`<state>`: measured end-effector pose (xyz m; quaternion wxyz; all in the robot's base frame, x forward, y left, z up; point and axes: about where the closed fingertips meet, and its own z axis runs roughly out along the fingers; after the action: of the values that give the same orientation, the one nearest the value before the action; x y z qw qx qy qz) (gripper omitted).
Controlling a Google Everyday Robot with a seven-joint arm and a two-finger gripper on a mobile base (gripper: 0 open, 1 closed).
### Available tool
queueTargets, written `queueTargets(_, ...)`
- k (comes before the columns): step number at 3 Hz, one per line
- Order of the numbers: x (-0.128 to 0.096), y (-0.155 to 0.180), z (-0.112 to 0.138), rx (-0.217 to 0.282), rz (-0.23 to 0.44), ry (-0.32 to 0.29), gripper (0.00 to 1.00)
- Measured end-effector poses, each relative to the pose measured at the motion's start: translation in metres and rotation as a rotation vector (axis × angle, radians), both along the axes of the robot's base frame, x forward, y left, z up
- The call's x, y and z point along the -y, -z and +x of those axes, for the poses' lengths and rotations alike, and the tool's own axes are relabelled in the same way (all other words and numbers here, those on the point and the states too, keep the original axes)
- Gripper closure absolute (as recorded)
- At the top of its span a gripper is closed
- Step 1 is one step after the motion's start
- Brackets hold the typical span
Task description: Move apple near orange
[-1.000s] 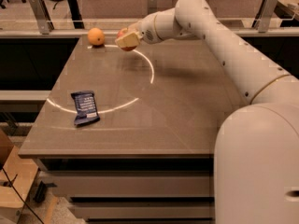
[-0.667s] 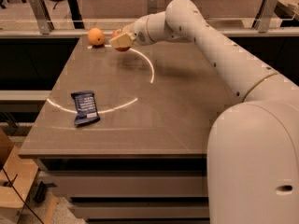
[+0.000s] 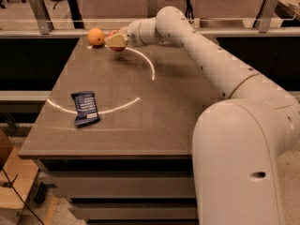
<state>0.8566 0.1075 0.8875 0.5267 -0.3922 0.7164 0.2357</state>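
The robot's arm [image 3: 206, 55] reaches across the bench [image 3: 140, 130] to its far left corner, where the gripper [image 3: 116, 40] sits just beside the orange [image 3: 96, 36]. The jaws are opening around the apple [image 3: 117, 48]. A pale finger covers most of the fruit, and only slivers of red show below and behind it. The apple is therefore between the jaws, just right of the orange as the camera sees it, with a narrow gap between the 2 fruits and no visible contact. It cannot be determined whether the apple already rests on the bench surface or is held slightly above it. The orange stands on the bench close to the far edge. 1 further item is present, a dark blue snack packet [image 3: 85, 108] lying flat on the near left part of the bench, well apart from both fruits and out of the working area. Assessment: the carrying step looks essentially complete and the placing step is in hand, since the apple is already near its target. The next move would call for setting the apple down if it is not yet seated, then finishing opening the jaws and drawing the gripper back without brushing either fruit. Risk noted: both fruits are round and sit near the far edge, so a nudge on release could roll one away.
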Motion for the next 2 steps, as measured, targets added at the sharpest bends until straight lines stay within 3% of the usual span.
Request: queueTargets(2,0.0051,0.0187,0.0184,-0.047,0.025,0.061,0.35)
